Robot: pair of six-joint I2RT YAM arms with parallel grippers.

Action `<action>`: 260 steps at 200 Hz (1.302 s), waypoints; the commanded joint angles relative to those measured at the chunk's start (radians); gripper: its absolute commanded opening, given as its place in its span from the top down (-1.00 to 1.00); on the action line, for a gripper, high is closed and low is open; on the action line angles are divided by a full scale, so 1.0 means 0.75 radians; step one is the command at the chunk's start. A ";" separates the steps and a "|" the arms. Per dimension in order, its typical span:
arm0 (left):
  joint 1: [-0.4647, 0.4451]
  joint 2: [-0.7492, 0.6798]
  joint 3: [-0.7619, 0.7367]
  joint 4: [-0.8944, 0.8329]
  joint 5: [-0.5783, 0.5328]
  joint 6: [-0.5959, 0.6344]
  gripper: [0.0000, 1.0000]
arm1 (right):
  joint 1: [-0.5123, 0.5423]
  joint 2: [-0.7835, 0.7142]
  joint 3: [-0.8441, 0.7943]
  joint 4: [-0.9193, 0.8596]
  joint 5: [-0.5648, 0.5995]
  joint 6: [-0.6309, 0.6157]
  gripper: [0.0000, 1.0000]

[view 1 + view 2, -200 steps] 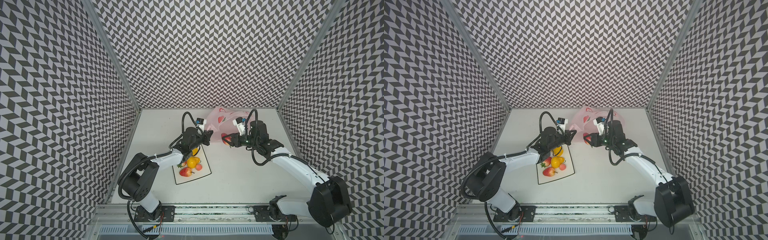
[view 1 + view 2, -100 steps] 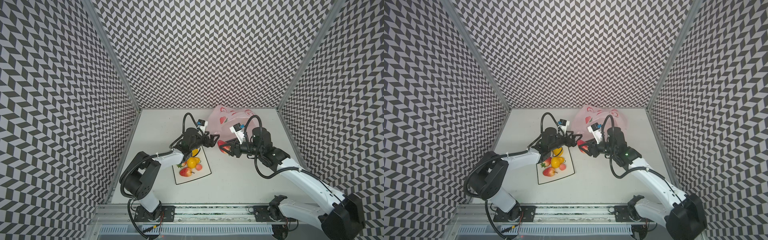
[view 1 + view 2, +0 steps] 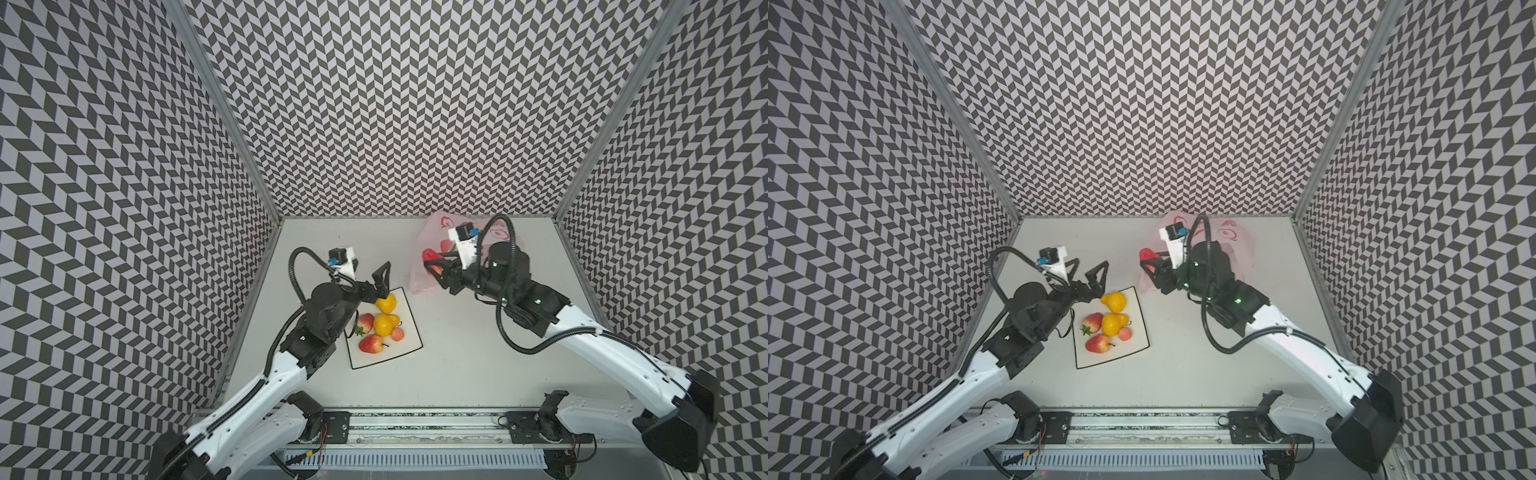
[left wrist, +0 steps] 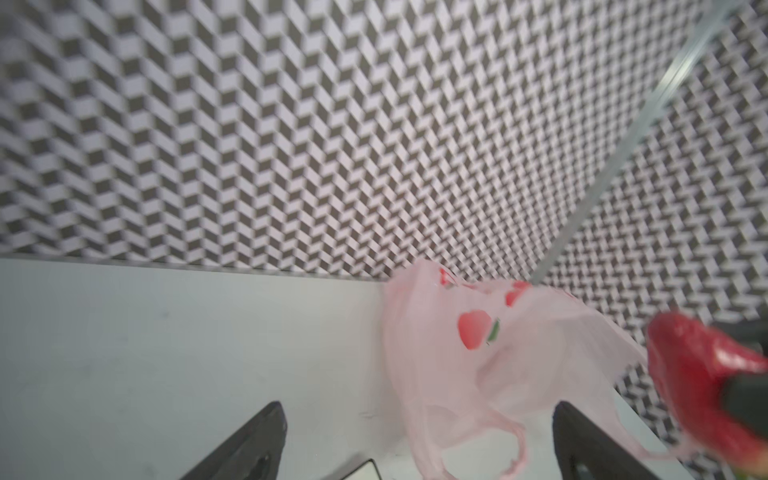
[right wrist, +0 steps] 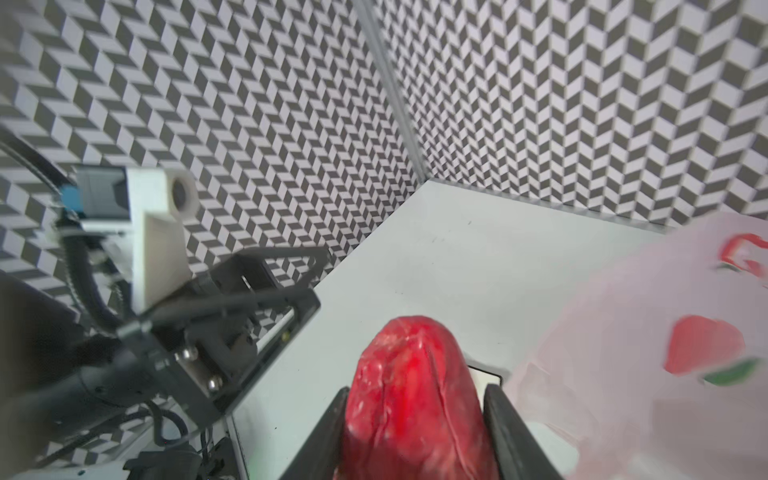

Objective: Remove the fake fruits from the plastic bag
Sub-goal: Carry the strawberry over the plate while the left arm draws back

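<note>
Fake fruits (image 3: 1113, 325) lie clustered on the square white plate (image 3: 1119, 350): two yellow pears (image 3: 1115, 301), a leafy strawberry (image 3: 1093, 322), a red-yellow apple (image 3: 1098, 343) and a small pink peach (image 3: 1124, 333). A second strawberry (image 3: 430, 254), glossy red, sits pinched between the fingers of the right gripper (image 5: 417, 390), held clear of the table (image 3: 478, 353) right at the edge of the plastic bag (image 4: 498, 357) that faces the plate. The bag lies crumpled near the back wall (image 3: 415, 124), partly behind the right gripper in both top views. The left gripper (image 3: 1087, 269) hovers over the plate's far corner, just beside one pear, its jaws spread wide with nothing between them.
</note>
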 commanded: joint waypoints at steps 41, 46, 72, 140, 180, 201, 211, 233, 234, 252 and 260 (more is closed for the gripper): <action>0.163 -0.329 0.025 -0.468 -0.563 -0.150 -0.96 | 0.330 0.654 0.388 -0.002 0.281 -0.314 0.35; 0.162 -0.348 0.026 -0.486 -0.575 -0.143 -0.96 | 0.340 0.703 0.419 -0.002 0.299 -0.329 0.34; 0.163 -0.433 0.028 -0.594 -0.599 -0.154 -0.97 | 0.376 0.947 0.596 -0.059 0.378 -0.365 0.30; 0.163 -0.532 0.027 -0.687 -0.627 -0.149 -0.96 | 0.382 1.230 0.800 -0.181 0.581 -0.368 0.16; 0.162 -0.511 0.003 -0.650 -0.615 -0.157 -0.97 | 0.383 1.235 0.757 -0.177 0.569 -0.398 0.05; 0.162 -0.499 -0.005 -0.635 -0.608 -0.162 -0.97 | 0.385 1.242 0.743 -0.172 0.560 -0.403 0.01; 0.162 -0.497 -0.008 -0.626 -0.607 -0.154 -0.96 | 0.389 1.250 0.743 -0.174 0.561 -0.412 -0.03; 0.162 -0.488 -0.006 -0.618 -0.606 -0.144 -0.96 | 0.389 1.261 0.741 -0.177 0.547 -0.415 -0.20; 0.162 -0.488 -0.005 -0.618 -0.606 -0.144 -0.96 | 0.389 1.261 0.742 -0.177 0.545 -0.415 -0.21; 0.162 -0.485 -0.003 -0.617 -0.606 -0.142 -0.97 | 0.390 1.254 0.744 -0.177 0.527 -0.403 -0.35; 0.162 -0.484 -0.003 -0.617 -0.606 -0.141 -0.97 | 0.390 1.244 0.745 -0.174 0.518 -0.400 -0.40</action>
